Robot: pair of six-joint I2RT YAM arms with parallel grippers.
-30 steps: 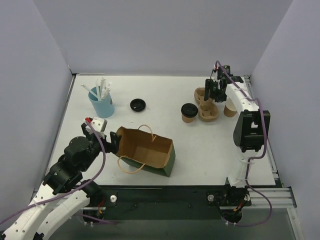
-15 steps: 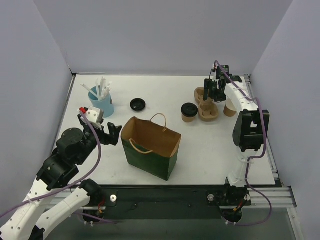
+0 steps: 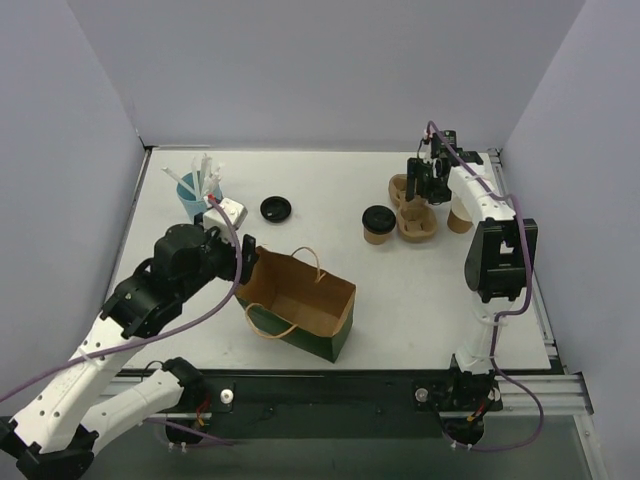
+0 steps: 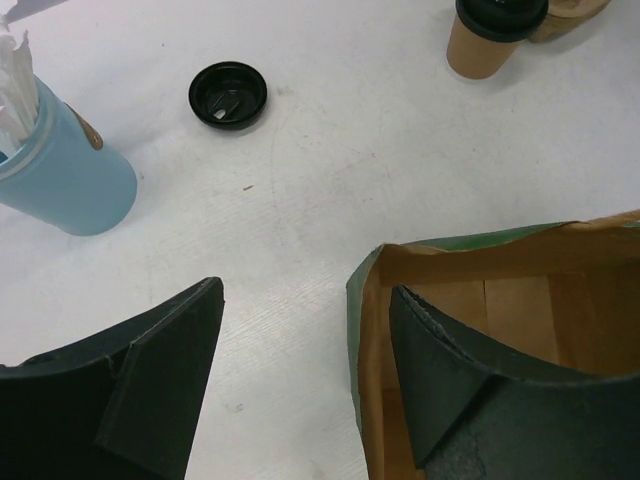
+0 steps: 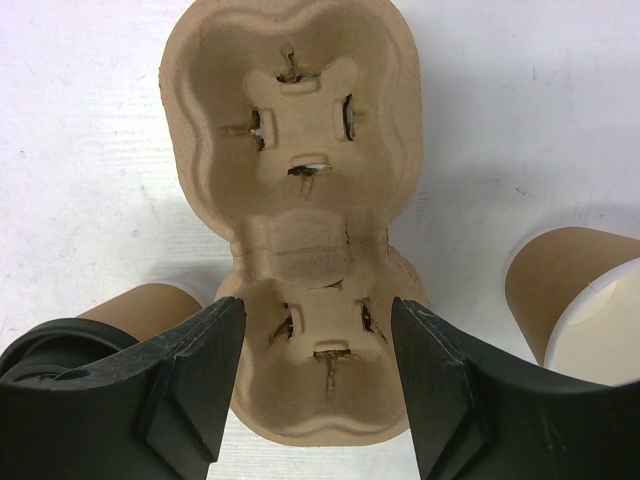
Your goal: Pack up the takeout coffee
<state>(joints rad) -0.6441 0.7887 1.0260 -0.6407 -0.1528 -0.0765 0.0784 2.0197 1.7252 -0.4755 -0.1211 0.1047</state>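
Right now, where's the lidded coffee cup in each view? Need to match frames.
Top external: lidded coffee cup right of centre, just left of the pulp carrier.
Left wrist: top right corner, cut by the top edge.
Right wrist: bottom left, partly hidden.
Shared landmark: the pulp carrier, beside the cup in all three views.

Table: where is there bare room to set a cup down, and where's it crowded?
Free: between the loose lid and the coffee; the near-right stretch between the bag and the right arm's base. Crowded: coffee, carrier and open cup bunch together far right.
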